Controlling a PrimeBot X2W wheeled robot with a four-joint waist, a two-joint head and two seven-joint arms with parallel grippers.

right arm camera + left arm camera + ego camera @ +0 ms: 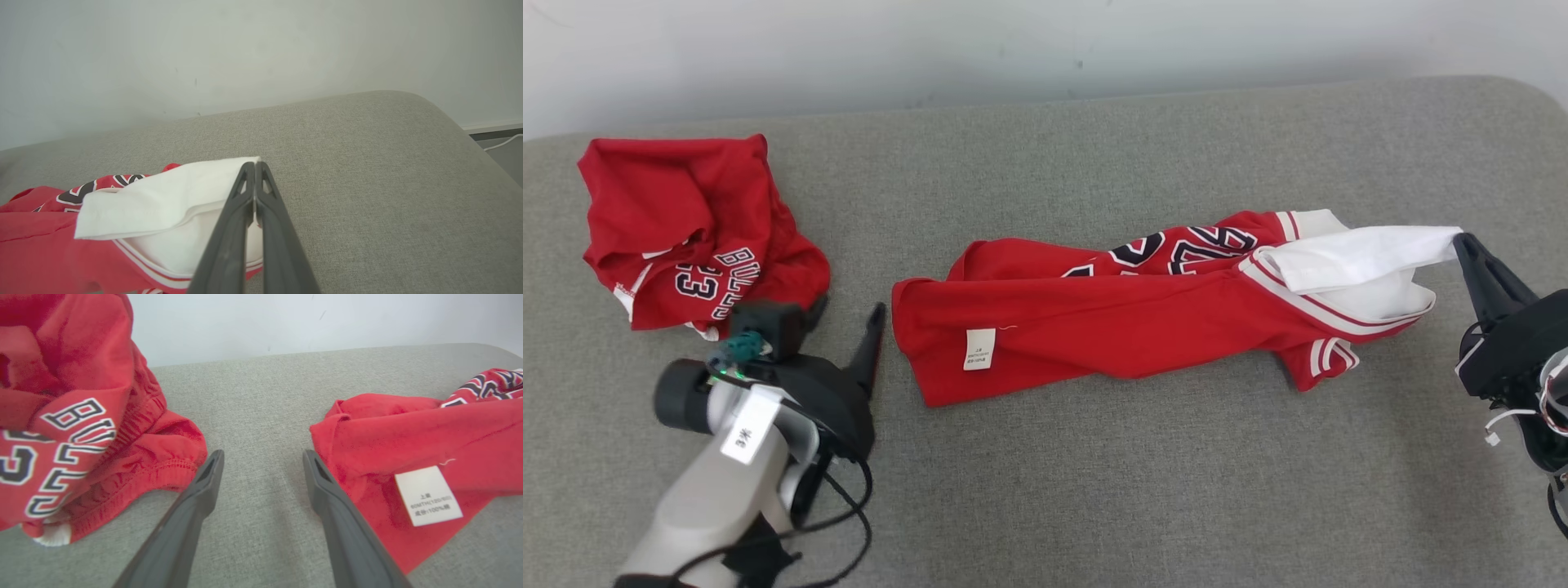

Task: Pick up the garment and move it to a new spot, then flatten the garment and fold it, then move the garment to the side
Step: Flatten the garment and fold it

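Two red garments lie on the grey padded surface (1094,490), well apart. The red shirt (1111,327) is stretched out lengthwise across the middle, with one white label (979,349) showing near its left end and its white part (1364,253) pulled toward the right. The crumpled red garment (686,229) with dark lettering sits at the far left. There are two end effectors. The right end effector (1462,241) is pinched tight on the tip of the shirt's white part. The left end effector (848,309) stands wide and empty over the bare strip between the garments, one finger just beside the shirt's left edge. A pale wall (1013,49) runs behind.
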